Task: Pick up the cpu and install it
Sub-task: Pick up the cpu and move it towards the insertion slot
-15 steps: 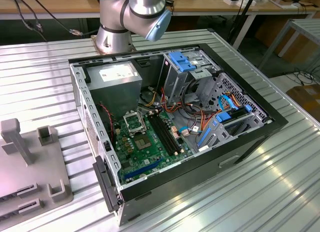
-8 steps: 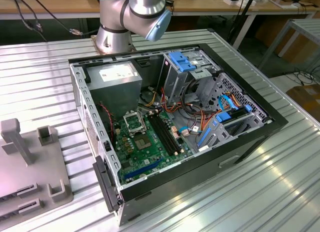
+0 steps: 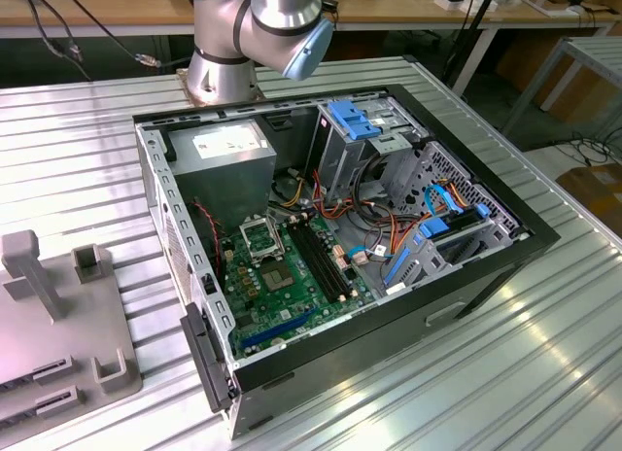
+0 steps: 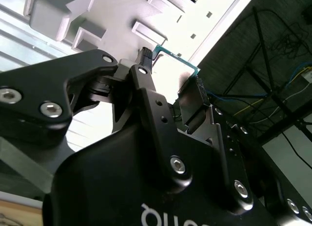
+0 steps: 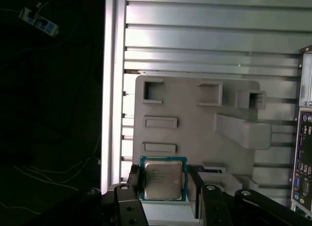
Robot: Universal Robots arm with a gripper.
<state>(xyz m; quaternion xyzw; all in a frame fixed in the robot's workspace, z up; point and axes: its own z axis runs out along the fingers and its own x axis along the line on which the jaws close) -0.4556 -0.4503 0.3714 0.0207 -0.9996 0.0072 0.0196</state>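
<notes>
Ribbed metal table [image 5: 204,41] carries a grey tray [image 5: 195,138]; over it the gripper [image 5: 165,184] clamps the cpu [image 5: 163,177] by opposite edges. It is light, stiff, probably fragile.

No print is legible. Faint rows of lettering mark the metal face of the small square silver-grey cpu [image 5: 163,179]; the white paper label [image 3: 225,140] on the grey metal power-supply box [image 3: 238,179] is unreadable.

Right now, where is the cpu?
In the first wrist view the cpu is clamped between the jaws, held over the grey parts tray.
</notes>
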